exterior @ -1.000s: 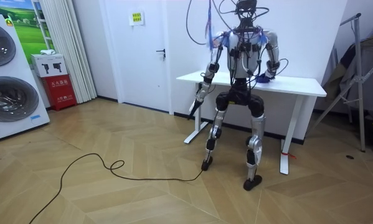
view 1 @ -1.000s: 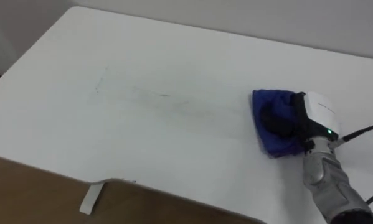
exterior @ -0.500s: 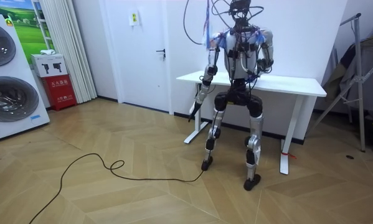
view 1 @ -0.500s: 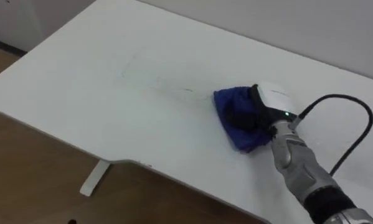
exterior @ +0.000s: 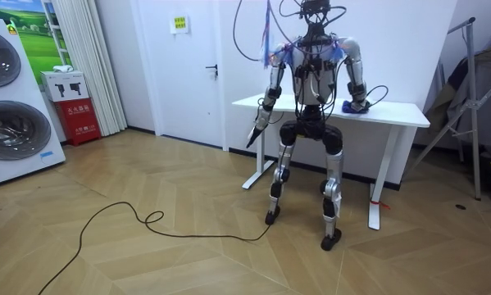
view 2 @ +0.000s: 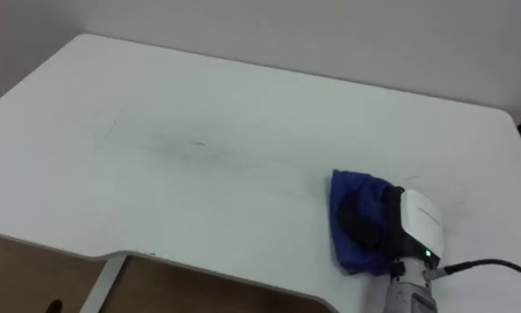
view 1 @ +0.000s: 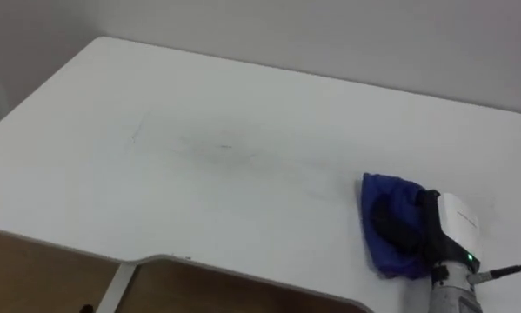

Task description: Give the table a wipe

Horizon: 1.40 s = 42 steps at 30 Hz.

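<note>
Right hand (view 1: 447, 224) rests on blue cloth (view 1: 382, 193), table (view 1: 199, 104) beneath; grip unreadable. Left hand (exterior: 254, 134) hangs beside table edge, likewise unreadable.

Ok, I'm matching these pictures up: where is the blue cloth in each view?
Left eye view: blue cloth at lower right, on the white table, under the right hand.
Right eye view: cloth at lower right, slightly nearer the centre.
Room view: cloth above centre, on the tabletop towards the room view's right.
Shared landmark: the right hand resting on it.
</note>
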### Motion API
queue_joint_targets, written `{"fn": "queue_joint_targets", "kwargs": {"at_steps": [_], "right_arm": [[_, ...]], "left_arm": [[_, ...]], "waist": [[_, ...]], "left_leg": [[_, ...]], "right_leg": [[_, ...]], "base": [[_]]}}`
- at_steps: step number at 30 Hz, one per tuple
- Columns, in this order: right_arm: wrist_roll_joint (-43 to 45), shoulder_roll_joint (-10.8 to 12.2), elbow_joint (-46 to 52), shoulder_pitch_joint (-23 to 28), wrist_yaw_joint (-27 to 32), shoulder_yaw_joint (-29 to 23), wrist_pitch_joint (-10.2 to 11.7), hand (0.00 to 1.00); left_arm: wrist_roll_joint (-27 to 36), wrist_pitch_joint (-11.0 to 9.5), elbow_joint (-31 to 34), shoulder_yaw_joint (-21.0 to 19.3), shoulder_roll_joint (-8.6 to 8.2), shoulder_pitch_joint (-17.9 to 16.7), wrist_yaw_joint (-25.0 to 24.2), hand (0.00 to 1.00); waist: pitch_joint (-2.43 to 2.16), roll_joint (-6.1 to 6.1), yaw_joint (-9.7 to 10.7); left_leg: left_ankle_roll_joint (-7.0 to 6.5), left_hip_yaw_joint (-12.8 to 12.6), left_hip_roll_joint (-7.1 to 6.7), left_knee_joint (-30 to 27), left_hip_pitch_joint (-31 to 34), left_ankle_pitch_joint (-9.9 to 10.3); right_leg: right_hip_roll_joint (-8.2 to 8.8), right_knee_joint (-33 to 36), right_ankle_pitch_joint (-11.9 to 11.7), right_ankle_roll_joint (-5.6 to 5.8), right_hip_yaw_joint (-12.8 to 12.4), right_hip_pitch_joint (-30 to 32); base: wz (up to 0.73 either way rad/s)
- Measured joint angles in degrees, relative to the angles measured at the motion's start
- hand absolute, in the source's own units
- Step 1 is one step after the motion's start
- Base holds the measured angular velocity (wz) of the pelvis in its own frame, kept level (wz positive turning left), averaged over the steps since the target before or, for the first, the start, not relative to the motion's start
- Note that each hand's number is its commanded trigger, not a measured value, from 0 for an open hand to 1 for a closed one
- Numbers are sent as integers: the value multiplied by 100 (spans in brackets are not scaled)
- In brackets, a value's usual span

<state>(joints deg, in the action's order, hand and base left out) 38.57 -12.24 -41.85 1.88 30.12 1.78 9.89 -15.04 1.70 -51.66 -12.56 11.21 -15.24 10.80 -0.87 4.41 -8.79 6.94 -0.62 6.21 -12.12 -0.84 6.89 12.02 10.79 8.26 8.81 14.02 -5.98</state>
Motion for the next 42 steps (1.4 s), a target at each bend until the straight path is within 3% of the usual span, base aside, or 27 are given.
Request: {"fn": "queue_joint_targets", "kwargs": {"at_steps": [8,13,17,28,31,37,42], "right_arm": [[415,-3,363,-63,-239,135,-290,0],[453,-8,918,77,-327,162,-495,0],[435,-14,1068,157,-282,161,-478,0],[593,-3,1349,191,-413,121,-363,0],[666,-33,1828,281,-510,65,-363,0],[599,-122,2428,293,-507,-376,-351,0],[197,-125,3182,320,-118,-865,-263,0]], "left_arm": [[552,-99,1,107,-203,-6,108,0],[1108,-215,-98,347,-195,-5,152,0],[1106,-215,-124,380,-194,-72,159,0],[1045,-217,-122,363,-192,47,11,0],[1046,-216,-54,356,-190,45,-88,0],[1111,-377,-1,255,-155,47,-149,0],[1110,-389,-117,122,-158,37,-147,0]], "waist": [[24,-14,37],[94,-101,56],[122,-103,52],[115,-100,216],[105,-95,239],[110,-128,292],[90,-143,413]], "left_leg": [[-3,-97,20,70,-53,1],[28,-115,27,176,-96,23],[25,-124,27,177,-91,29],[23,-170,27,232,-83,31],[22,-285,26,255,-83,31],[-21,-379,26,276,-139,35],[-18,-427,27,332,-202,60]], "right_leg": [[-14,93,-38,-21,-120,77],[-30,93,-51,-38,-126,109],[-31,92,-55,-41,-126,155],[-27,84,-56,-37,-133,217],[-27,87,-62,-28,-258,311],[-27,86,-64,-22,-315,313],[-26,86,-64,-17,-292,311]], "base": [[-7],[-7],[-5],[-2],[-18],[-7],[-6]]}}
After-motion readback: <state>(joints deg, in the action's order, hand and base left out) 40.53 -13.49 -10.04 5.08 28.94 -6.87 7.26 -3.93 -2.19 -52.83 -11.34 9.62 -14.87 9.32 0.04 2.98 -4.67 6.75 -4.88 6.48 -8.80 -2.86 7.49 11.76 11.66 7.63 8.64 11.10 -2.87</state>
